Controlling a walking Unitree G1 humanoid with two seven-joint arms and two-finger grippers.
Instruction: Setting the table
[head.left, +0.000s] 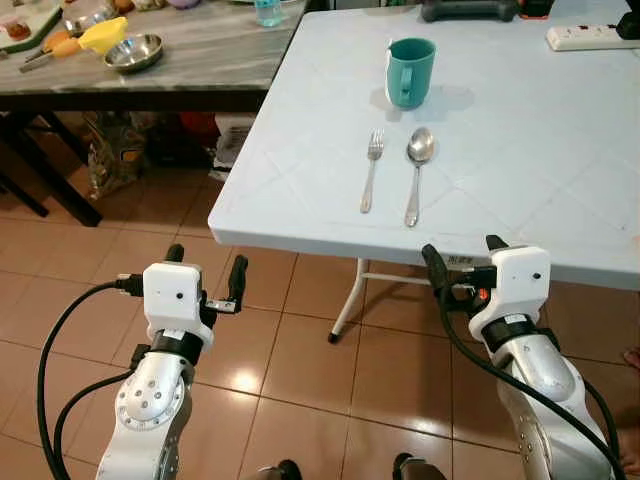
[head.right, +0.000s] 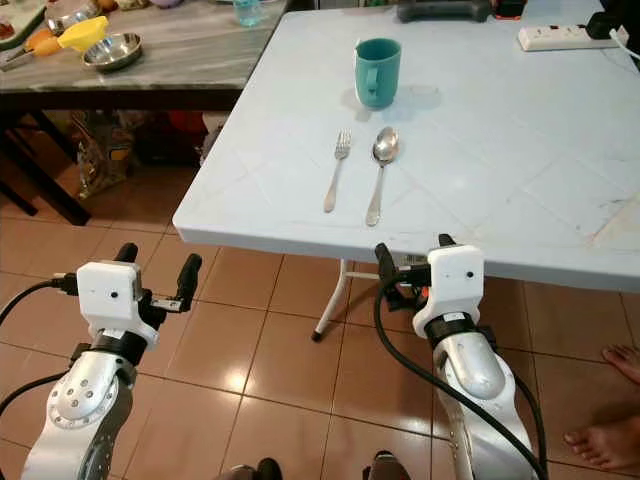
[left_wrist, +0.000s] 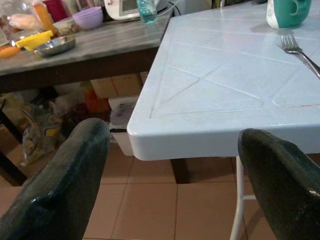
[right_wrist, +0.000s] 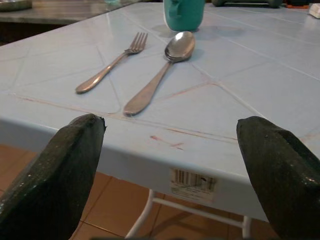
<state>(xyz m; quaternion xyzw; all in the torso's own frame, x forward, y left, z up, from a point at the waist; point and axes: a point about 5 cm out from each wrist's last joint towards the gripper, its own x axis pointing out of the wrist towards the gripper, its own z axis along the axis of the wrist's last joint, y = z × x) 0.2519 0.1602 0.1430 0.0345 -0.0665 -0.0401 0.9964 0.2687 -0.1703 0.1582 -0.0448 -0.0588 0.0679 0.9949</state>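
A pale blue table (head.left: 520, 150) carries a teal mug (head.left: 410, 72) standing upright toward its middle. In front of the mug, nearer the front edge, a fork (head.left: 372, 170) and a spoon (head.left: 417, 172) lie side by side, apart, fork on the left. The left gripper (head.left: 207, 276) hovers over the tiled floor (head.left: 300, 350) off the table's front left corner, fingers spread wide and empty. The right gripper (head.left: 462, 262) sits just before the front edge, also spread wide and empty.

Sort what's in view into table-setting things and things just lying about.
Table setting: teal mug, fork, spoon, light blue table.

Lying about: steel bowl, yellow funnel, power strip, plastic bottle.
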